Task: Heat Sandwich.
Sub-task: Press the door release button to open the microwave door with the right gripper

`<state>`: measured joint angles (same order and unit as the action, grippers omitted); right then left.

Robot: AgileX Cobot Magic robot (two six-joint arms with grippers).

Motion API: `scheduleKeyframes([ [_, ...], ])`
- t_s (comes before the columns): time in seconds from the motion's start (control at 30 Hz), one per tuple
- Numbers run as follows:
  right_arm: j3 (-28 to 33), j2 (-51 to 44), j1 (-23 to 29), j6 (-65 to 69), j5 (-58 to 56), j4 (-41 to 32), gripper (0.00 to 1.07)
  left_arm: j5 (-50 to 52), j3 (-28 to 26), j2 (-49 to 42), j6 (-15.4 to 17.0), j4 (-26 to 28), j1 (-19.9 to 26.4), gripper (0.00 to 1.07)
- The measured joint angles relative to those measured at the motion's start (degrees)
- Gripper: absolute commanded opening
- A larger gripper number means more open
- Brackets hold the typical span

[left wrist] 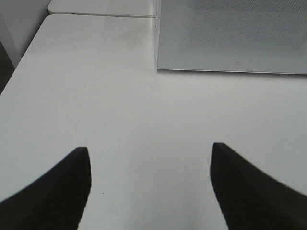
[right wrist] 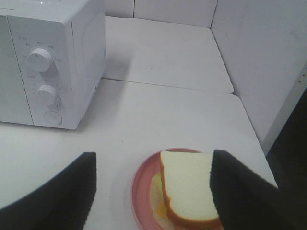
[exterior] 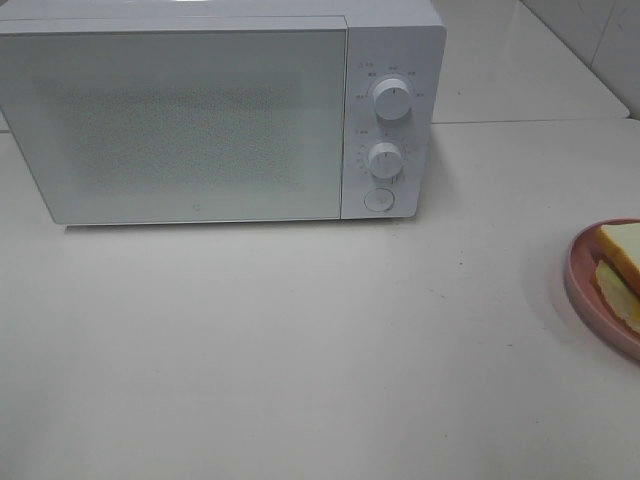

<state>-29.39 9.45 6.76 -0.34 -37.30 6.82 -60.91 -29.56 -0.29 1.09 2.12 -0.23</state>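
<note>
The sandwich (exterior: 622,262), white bread with tan crust and pale yellow filling, lies on a round pink plate (exterior: 582,272) at the table's right edge, partly cut off by the exterior view. In the right wrist view the sandwich (right wrist: 188,189) and plate (right wrist: 142,183) lie between the fingers of my right gripper (right wrist: 151,163), which is open and empty above them. My left gripper (left wrist: 150,149) is open and empty over bare table near the microwave's left front corner. The white microstove-style microwave (exterior: 200,110) stands at the back with its door shut. Neither gripper shows in the exterior view.
The microwave has two knobs (exterior: 391,98) and a round button (exterior: 379,200) on its right panel. The white table (exterior: 300,340) ends in a wall at the far right (right wrist: 268,62). A seam (exterior: 530,121) runs across the table behind the microwave.
</note>
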Motion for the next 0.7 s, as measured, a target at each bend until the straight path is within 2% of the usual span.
scheduleKeyframes([
  [0.13, 0.0, 8.3, 0.0, 0.0, 9.0, 0.0, 0.66, 0.0, 0.0, 0.0, 0.0, 0.0, 0.0, 0.67],
  [0.3, 0.0, 12.1, 0.0, 0.0, 12.9, 0.0, 0.66, 0.0, 0.0, 0.0, 0.0, 0.0, 0.0, 0.67],
  [0.57, 0.0, 23.8, 0.0, -0.1, 24.3, 0.0, 0.66, 0.0, 0.0, 0.0, 0.0, 0.0, 0.0, 0.67],
  [0.7, 0.0, 28.6, 0.0, -0.1, 30.2, -2.2, 0.62, 0.0, 0.0, 0.0, 0.0, 0.0, 0.0, 0.67],
])
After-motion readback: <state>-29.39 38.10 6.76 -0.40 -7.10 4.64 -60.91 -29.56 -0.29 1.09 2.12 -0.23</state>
